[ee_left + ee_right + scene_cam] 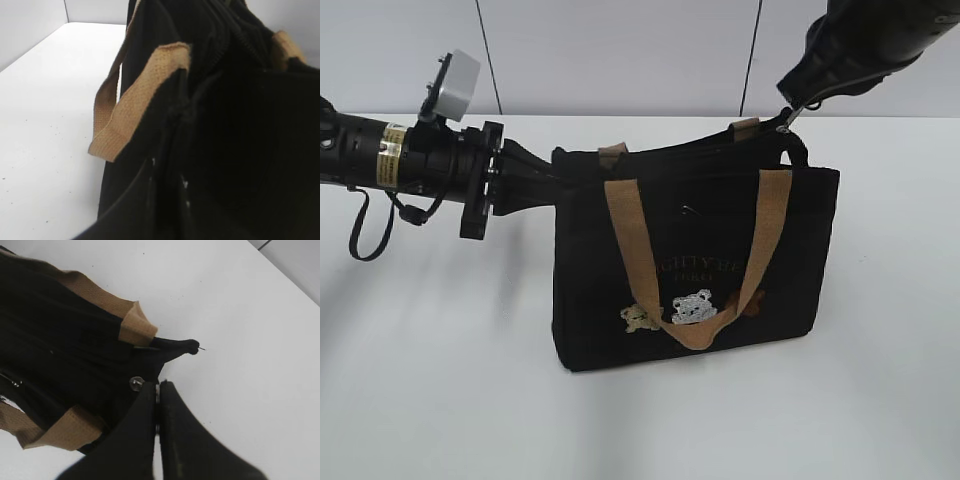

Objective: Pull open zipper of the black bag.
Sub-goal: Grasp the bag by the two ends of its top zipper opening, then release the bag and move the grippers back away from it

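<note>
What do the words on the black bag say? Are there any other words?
"IGHTY BE": gold letters on the front of the black bag, both ends hidden behind the tan handle.
Smaller gold line beneath it: too blurred to read.
Yellow sticker on the left arm: print too small to read.

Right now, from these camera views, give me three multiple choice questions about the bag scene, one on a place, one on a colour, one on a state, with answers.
1. Where does the left gripper hold the black bag?
A. its top left end
B. its bottom edge
C. a handle loop

2. What colour are the handles?
A. red
B. tan
C. white

3. How does the right gripper stand?
A. wide open
B. out of view
C. shut on the zipper pull

Answers:
1 A, the exterior view shows it at the upper left corner.
2 B, the webbing is tan.
3 C, fingers pinched together at the silver clasp.
</note>
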